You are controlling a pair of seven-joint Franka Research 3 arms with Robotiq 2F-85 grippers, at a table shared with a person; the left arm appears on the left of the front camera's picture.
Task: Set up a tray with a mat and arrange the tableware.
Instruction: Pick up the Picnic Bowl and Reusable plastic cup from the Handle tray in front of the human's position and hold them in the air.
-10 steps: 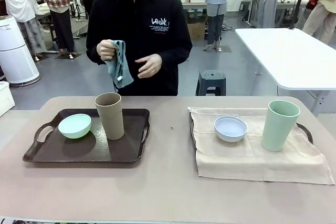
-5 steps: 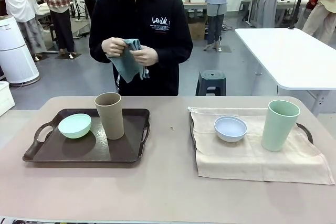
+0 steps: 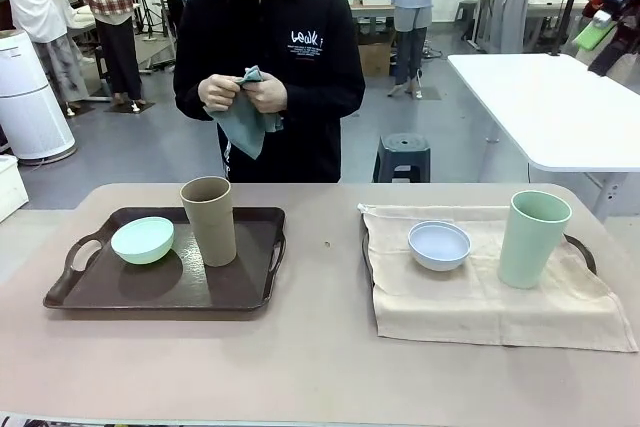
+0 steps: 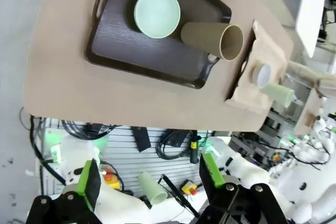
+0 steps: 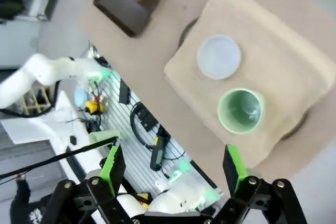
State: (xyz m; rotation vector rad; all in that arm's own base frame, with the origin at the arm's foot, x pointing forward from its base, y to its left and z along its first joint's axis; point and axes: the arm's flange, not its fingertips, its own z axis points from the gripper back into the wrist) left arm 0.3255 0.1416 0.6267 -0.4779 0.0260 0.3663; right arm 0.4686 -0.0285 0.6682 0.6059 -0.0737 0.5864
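A long tan desk [image 3: 320, 367] fills the lower half of the front view. At lower left a dark tray [image 3: 130, 292] lies bare of any mat. At lower right a second tray [image 3: 585, 247] lies under a beige mat [image 3: 480, 307]. A person [image 3: 300, 77] stands at top centre behind the desk.

A second ago a teal cloth [image 3: 240, 122] hangs from one raised hand; now both hands [image 3: 218, 95] bunch it at chest height. It looks like the mat meant for the dark tray.

The brown cup [image 3: 208, 219] and mint bowl [image 3: 142, 239] stay on the dark tray; the green cup [image 3: 533, 237] and pale bowl [image 3: 439, 244] stay on the mat.

The left pincer [image 4: 149, 179] and right pincer [image 5: 174, 169] hang high, wide and empty.
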